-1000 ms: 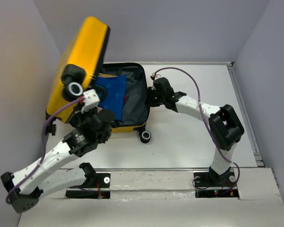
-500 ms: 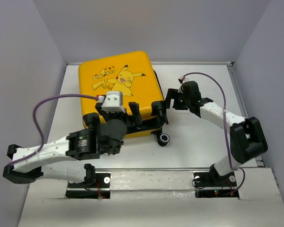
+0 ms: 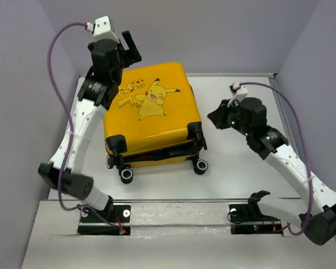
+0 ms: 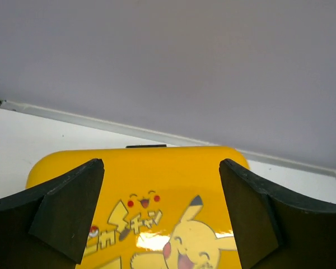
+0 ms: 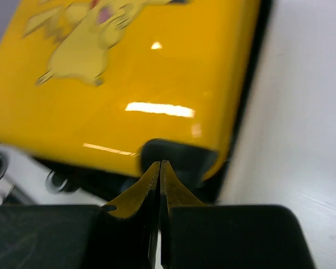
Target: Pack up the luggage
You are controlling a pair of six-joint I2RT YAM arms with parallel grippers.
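The luggage (image 3: pixel 151 112) is a yellow hard-shell suitcase lying flat on the table, lid down, cartoon print up, its caster wheels (image 3: pixel 200 166) towards me. A thin dark seam shows between the shells on the near side. My left gripper (image 3: pixel 131 47) is raised above the case's far left corner, open and holding nothing. In the left wrist view the luggage (image 4: pixel 157 185) fills the space below the wide-apart left gripper (image 4: pixel 159 210). My right gripper (image 3: pixel 211 116) hangs just right of the case, shut and empty. In the right wrist view the right gripper (image 5: pixel 159 165) points at the luggage's (image 5: pixel 129 73) black corner wheel housing (image 5: pixel 182 154).
The white table (image 3: pixel 241 168) is boxed in by grey walls on the left, back and right. A metal rail (image 3: pixel 288 134) runs along its right side. The arm bases (image 3: pixel 103 216) (image 3: pixel 252 216) sit on the near edge.
The suitcase lid, upright a second ago, now lies down on the base. My left arm rose to the far left and opened. The right gripper drew back to the right and shut.
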